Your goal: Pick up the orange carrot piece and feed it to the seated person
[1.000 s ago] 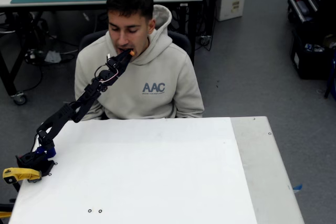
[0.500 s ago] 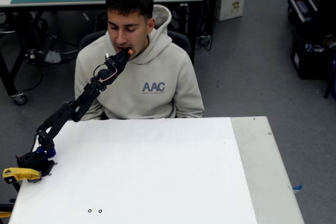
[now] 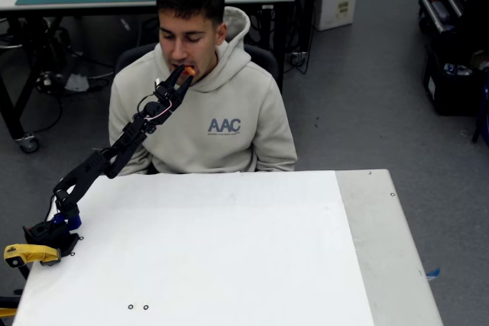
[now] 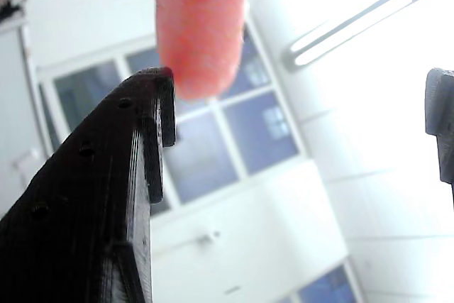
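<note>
Fingers (image 4: 106, 196) of the gripper (image 3: 184, 73) stood wide apart in the wrist view, gripping nothing; the carrot piece (image 4: 201, 26) hung just beside the left finger's tip, its upper end at the person's (image 3: 200, 104) mouth.

High fixed view; upward-facing wrist close-up

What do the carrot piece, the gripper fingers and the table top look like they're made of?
Carrot piece: matte orange, faintly grainy; real carrot or a foam or plastic copy, I can't tell. Gripper fingers: black hard plastic, probably 3D-printed, given the fine layered lines and round holes. Table: smooth white board, likely laminate; the look leaves it open.
</note>
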Action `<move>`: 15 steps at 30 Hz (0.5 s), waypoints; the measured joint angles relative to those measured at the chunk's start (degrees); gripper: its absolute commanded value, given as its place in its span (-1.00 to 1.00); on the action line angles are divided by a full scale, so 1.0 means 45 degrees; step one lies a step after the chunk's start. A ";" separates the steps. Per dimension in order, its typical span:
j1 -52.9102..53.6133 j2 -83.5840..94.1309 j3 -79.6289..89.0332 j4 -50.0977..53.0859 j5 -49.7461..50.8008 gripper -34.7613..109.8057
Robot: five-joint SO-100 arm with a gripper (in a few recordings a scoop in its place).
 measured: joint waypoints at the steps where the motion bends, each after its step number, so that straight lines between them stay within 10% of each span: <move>1: 0.0098 0.0000 0.0000 0.0000 0.0000 -0.19; 15: 0.2148 0.0000 0.0000 0.0000 0.0000 -0.22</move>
